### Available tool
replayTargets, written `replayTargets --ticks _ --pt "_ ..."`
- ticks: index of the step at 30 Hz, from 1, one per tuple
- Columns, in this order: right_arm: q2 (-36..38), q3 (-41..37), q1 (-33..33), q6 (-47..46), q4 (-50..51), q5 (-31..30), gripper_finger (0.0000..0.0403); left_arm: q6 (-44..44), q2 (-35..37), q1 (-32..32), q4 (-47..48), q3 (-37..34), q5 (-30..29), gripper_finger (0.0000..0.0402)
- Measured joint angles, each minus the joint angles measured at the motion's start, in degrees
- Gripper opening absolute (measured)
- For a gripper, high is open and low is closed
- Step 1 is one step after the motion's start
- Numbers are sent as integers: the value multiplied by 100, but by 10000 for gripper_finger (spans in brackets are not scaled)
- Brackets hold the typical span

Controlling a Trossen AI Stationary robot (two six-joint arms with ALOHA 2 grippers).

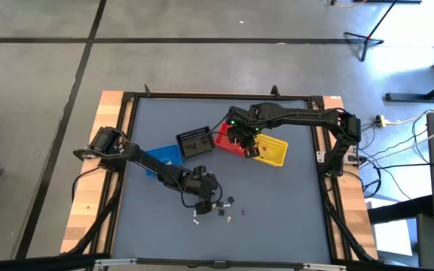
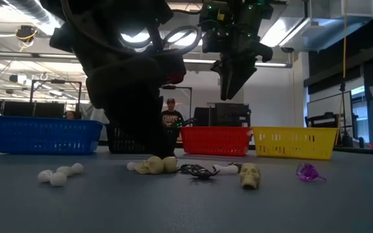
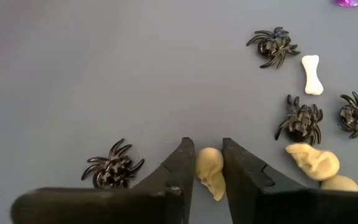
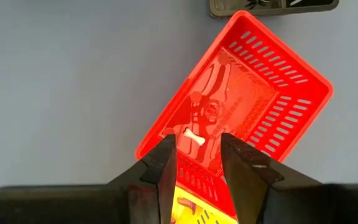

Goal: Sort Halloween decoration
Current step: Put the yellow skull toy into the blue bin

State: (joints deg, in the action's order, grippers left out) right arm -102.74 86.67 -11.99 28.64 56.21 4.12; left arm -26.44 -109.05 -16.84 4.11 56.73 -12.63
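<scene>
Both arms over the grey table [image 1: 157,120], one at the baskets, one at the trinkets

Right gripper [image 4: 197,163] hangs slightly parted, seemingly empty, above the red basket [image 4: 278,81] holding a white bone [image 4: 193,137]; away from that basket, the left gripper [image 3: 209,171] pinches a cream skull [image 3: 210,169] among black spiders [image 3: 298,119]

Your counter [image 1: 157,120] has a grey top inside a black frame, with pale wooden strips along its left and right edges. Around it you see a grey concrete floor [image 1: 36,68] crossed by dark lines. Past the counter's far right corner stand black stand legs [image 1: 368,39], and cables [image 1: 398,135] trail beside the right edge. Looking level across, you face a workshop with bright ceiling lights [image 2: 290,26], and a person [image 2: 171,116] standing far back.
</scene>
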Motion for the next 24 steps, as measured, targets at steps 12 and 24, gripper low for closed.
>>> replayTargets --ticks 12,24 --pt "0 0 0 0 1 0 124 -4 12 -2 3 0 10 38" --pt "0 0 0 0 0 0 124 -20 461 4 371 -2 71 39"
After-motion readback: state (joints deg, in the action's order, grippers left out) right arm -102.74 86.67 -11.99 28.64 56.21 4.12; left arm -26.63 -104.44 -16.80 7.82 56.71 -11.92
